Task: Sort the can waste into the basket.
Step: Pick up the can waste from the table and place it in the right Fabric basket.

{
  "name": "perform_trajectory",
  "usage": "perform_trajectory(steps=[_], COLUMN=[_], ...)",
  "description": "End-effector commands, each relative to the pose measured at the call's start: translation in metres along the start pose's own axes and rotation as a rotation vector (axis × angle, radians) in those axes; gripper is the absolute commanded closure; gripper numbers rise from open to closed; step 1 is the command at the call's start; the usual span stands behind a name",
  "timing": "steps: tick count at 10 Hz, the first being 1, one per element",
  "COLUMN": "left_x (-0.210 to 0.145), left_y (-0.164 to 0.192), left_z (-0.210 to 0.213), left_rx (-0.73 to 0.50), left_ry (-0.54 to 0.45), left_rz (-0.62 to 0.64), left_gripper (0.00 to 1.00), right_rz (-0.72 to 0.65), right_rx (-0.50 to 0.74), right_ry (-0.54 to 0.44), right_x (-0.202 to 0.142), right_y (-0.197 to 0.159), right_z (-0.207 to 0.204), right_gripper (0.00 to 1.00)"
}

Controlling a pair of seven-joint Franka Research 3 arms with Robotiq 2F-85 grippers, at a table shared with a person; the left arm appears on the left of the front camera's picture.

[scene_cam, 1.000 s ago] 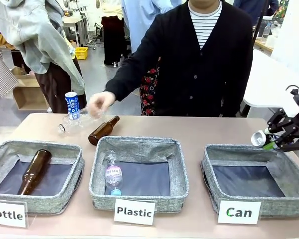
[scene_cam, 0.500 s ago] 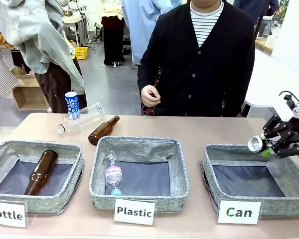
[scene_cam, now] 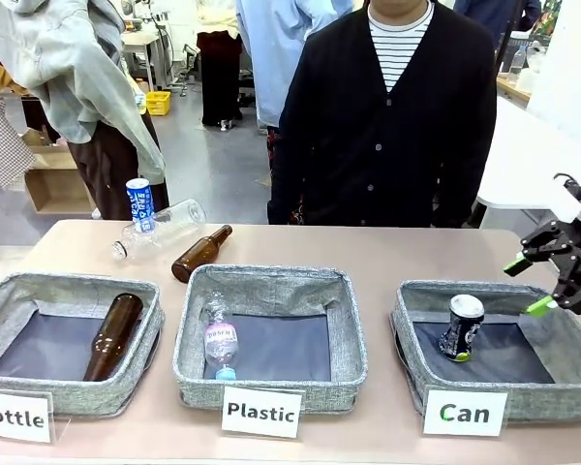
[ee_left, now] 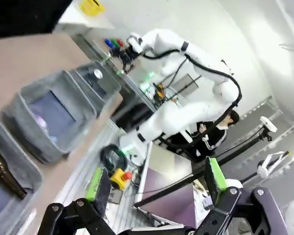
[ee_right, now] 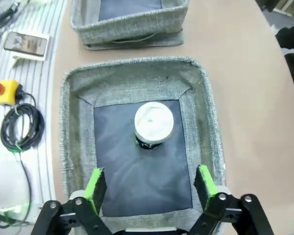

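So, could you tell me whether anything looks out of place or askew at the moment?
Nothing is spilled. The black can in the Can basket sits tilted, not flat. The blue can stands unsorted at the far left of the table, beside a clear bottle and a brown bottle lying loose.

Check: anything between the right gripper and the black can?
Nothing. In the right wrist view, bare dark lining of the Can basket lies between the open right gripper and the black can.

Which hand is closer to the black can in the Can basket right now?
Right. The right hand hangs open just above the basket, beside the black can; the left hand is far off, beyond the Plastic basket.
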State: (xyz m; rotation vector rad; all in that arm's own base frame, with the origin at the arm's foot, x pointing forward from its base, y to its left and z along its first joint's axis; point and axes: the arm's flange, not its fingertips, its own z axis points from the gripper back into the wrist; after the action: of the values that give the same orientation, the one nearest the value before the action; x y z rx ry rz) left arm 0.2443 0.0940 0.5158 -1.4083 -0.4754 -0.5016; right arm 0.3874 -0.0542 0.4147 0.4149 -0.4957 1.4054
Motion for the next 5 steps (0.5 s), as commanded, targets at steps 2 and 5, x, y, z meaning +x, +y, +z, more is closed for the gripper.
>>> perform_trajectory(steps=[2, 5], left_x=[-0.013, -0.008], left_y=[0.043, 0.036], left_z=[-0.033, -0.028], left_rx=[0.098, 0.036], left_ry=[0.135, 0.098], left_rz=[0.132, 0.1], left_gripper=[0.0, 0.0], right_rz=[-0.141, -0.746], right_rx=[0.107, 0.566], right_ry=[-0.175, -0.626], right_x=[-0.007, -0.02], right_y=[-0.006, -0.03], right_z=[0.025, 0.068], right_gripper=[0.0, 0.0])
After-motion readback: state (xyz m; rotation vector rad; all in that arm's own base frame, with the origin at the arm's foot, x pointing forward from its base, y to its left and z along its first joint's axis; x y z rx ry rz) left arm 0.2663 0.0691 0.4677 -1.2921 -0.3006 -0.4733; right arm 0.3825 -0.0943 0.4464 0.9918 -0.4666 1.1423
